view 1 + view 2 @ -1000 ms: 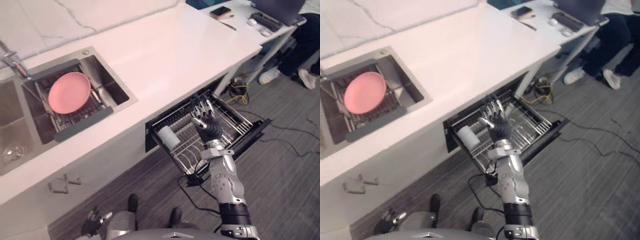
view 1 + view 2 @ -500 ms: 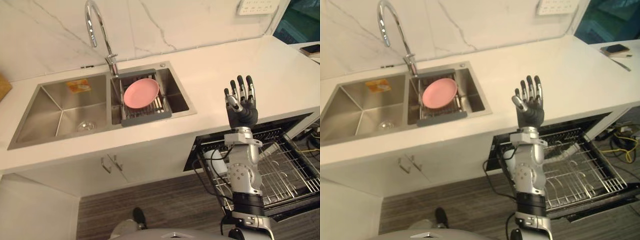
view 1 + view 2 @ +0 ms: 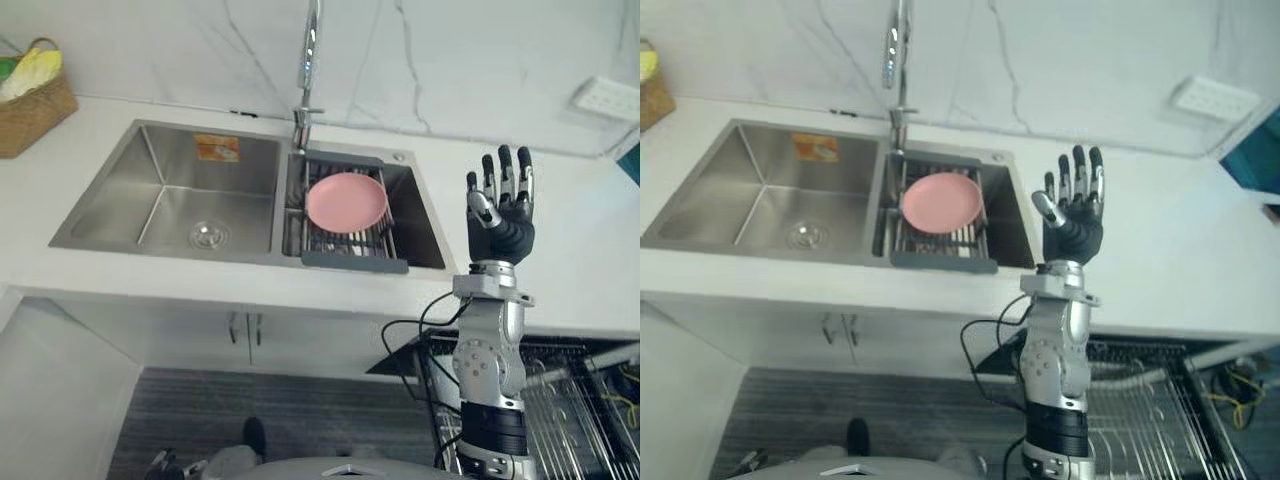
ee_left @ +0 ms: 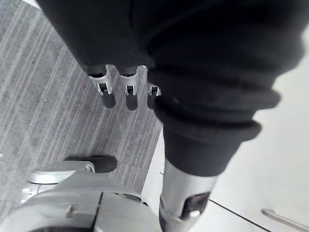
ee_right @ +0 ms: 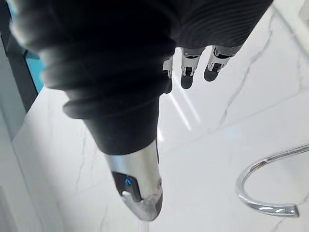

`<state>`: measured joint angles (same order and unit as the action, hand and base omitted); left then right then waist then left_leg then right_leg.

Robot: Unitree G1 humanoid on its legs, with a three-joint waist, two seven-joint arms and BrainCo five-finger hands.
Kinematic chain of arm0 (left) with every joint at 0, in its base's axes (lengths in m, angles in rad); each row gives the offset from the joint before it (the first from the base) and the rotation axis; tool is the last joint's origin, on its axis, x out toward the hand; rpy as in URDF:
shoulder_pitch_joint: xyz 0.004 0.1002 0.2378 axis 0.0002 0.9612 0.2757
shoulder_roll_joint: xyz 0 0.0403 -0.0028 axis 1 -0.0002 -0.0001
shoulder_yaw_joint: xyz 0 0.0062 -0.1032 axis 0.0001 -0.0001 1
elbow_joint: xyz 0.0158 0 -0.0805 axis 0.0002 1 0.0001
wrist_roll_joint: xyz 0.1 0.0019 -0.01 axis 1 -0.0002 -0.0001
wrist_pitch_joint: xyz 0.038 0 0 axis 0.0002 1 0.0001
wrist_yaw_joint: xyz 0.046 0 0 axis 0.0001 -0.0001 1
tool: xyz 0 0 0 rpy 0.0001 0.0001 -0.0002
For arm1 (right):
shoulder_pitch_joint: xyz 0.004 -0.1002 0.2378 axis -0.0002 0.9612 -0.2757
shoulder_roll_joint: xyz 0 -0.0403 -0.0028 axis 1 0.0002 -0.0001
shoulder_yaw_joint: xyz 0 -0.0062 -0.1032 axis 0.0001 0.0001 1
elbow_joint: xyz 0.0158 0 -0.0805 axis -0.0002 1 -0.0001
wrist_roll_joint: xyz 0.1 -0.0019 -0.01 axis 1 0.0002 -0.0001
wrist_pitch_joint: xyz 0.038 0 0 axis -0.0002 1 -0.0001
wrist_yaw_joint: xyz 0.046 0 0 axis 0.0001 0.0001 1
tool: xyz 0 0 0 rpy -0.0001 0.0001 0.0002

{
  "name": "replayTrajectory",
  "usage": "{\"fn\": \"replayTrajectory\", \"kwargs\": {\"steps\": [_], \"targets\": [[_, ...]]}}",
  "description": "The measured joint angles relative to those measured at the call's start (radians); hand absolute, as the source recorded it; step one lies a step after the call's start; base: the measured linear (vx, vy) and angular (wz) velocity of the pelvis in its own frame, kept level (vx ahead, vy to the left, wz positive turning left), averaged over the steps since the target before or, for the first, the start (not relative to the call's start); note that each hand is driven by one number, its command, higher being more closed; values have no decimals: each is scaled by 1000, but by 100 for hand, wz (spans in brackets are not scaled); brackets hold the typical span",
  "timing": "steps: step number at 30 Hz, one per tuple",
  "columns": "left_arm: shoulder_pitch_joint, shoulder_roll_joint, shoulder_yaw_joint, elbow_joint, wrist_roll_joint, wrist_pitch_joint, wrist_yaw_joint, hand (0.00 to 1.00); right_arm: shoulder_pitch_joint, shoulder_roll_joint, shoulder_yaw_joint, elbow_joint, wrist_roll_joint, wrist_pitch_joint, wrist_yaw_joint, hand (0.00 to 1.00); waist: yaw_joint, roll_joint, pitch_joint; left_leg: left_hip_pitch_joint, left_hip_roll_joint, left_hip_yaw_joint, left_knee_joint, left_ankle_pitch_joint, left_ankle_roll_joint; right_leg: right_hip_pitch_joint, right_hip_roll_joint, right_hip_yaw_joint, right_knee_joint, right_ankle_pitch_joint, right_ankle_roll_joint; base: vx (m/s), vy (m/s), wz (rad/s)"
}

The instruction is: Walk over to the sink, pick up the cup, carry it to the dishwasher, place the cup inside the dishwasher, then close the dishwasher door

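**Head views, looking down.** White counter [image 3: 560, 240] with a double steel sink [image 3: 165, 195].

**Right hand** [image 3: 502, 212]: raised upright, seen against the counter just right of the sink. Its fingers [image 5: 188, 65] are straight and spread, the thumb apart, and it holds nothing.

**Left hand** [image 4: 126, 89]: hanging low over the grey floor [image 4: 43, 96], fingers relaxed and pointing down, nothing between them.

**Cup:** neither hand has it. Its place, its long axis and the way it points cannot be told from these views.

**Sink, right basin:** a grey drainer [image 3: 352, 258] spans it. The drainer carries a pink plate [image 3: 346, 200], which lies tilted on the wires, left of the right hand and apart from it.

**Sink, left basin:** steel, with a drain [image 3: 206, 235] and an orange label [image 3: 217, 147] on its far wall.

**Tap** [image 3: 308, 60]: chrome, rising from the ridge between the basins.

**Dishwasher rack** [image 3: 575, 420]: wire, pulled out below the counter at the lower right, partly behind the right forearm.

**Wicker basket** [image 3: 35, 100]: on the counter at the far left.

**Wall socket** [image 3: 608, 97]: on the marble wall at the upper right.

**Cabinet handles** [image 3: 245, 328]: below the sink
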<state>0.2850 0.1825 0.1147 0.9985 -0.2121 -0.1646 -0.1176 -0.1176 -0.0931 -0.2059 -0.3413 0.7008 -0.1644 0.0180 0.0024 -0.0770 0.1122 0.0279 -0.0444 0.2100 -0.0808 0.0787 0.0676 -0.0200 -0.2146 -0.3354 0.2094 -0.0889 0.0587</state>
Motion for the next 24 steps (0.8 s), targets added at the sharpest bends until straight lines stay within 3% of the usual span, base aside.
{"fn": "replayTrajectory", "kwargs": {"steps": [1, 2, 8, 14, 18, 21, 24], "targets": [[-1, 0, 0, 1, 0, -5, -7, 0, 3, -4, -7, -1, -3, -10, 3, 0, -11, -4, -4, 5, -10, -16, -5, -4, 0, 6, -3, 8, -22, 42, 32, 94, -102, 27], [0, -15, 0, -7, 0, -20, -23, 0, 16, -31, -26, -1, -16, -13, 2, 0, -11, 11, -13, 11, -4, -23, -6, -12, -10, 30, 9, 1, -59, 33, 38, 90, -104, 17], [6, -49, 2, -4, 1, -42, -44, 0, 37, -85, -94, -3, -153, 5, 0, 0, -20, 52, -26, 17, 31, -21, -6, -16, -34, 73, 61, -5, -162, 83, 35, 99, -66, -6], [8, -55, 4, -4, 20, -74, -43, 0, 37, -104, -112, 3, -339, 25, 6, 0, -28, 46, -32, 25, 38, -19, -6, -21, -42, 95, 74, -5, -195, 87, 29, 53, -21, -2], [12, -56, 11, -4, 24, -74, -42, 0, 37, -141, -112, 6, -526, 42, 42, 0, -30, 43, -34, 25, 39, -16, -7, -22, -42, 97, 75, -5, -203, 93, 27, 0, 0, 0], [23, -57, 39, -4, 42, -69, -42, 0, 24, -225, -96, 16, -681, 47, 79, 0, -37, 34, -45, 27, 40, -16, -7, -23, -44, 106, 79, -6, -218, 103, 26, -37, 11, 0], [25, -53, 47, -4, 42, -48, -42, 0, -19, -293, -54, 57, -772, 87, 122, 0, -40, 20, -58, 27, 44, -15, -7, -25, -49, 106, 82, -6, -221, 104, 24, -49, 4, -3]]}}
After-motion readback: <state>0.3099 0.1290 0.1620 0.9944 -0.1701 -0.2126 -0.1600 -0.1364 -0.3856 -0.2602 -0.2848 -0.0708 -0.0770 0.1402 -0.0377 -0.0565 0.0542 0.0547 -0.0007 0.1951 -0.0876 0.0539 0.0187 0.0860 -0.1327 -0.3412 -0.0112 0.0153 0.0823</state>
